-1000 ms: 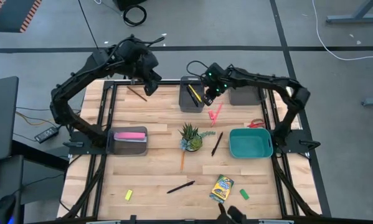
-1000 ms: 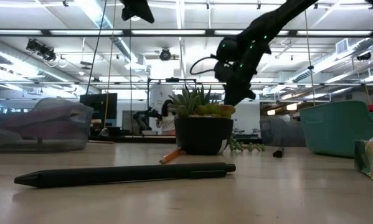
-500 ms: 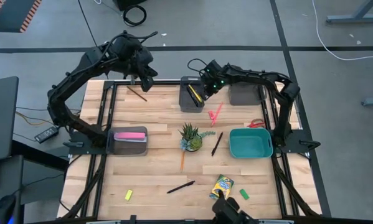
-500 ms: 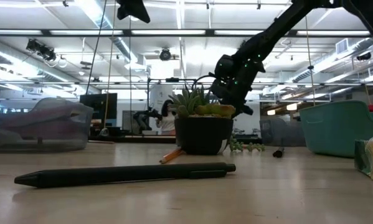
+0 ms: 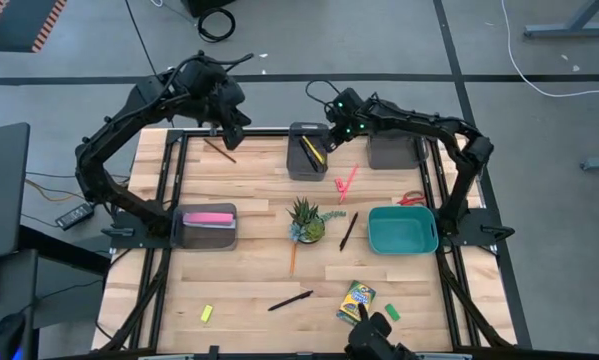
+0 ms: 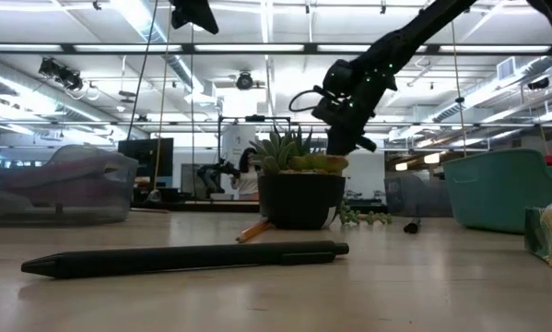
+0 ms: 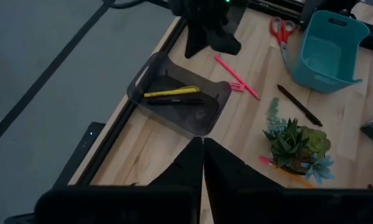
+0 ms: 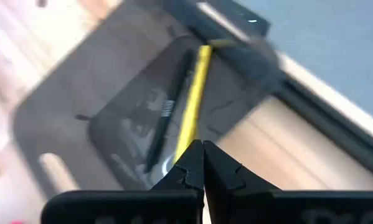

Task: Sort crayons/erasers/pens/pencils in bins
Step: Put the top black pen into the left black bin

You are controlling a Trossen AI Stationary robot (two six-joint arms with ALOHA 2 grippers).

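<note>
We see the dark grey bin (image 5: pixel 306 152) at the table's far edge holding a yellow pen (image 8: pixel 195 93) and a black pen (image 8: pixel 170 109). Just beside that bin hovers the right gripper (image 5: pixel 336 137), pinched shut and empty. Farther from it, the left gripper (image 5: pixel 233 130) is likewise closed on nothing.

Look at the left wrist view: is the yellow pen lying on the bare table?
No. The yellow pen lies inside the dark grey bin, beside a black pen.
</note>
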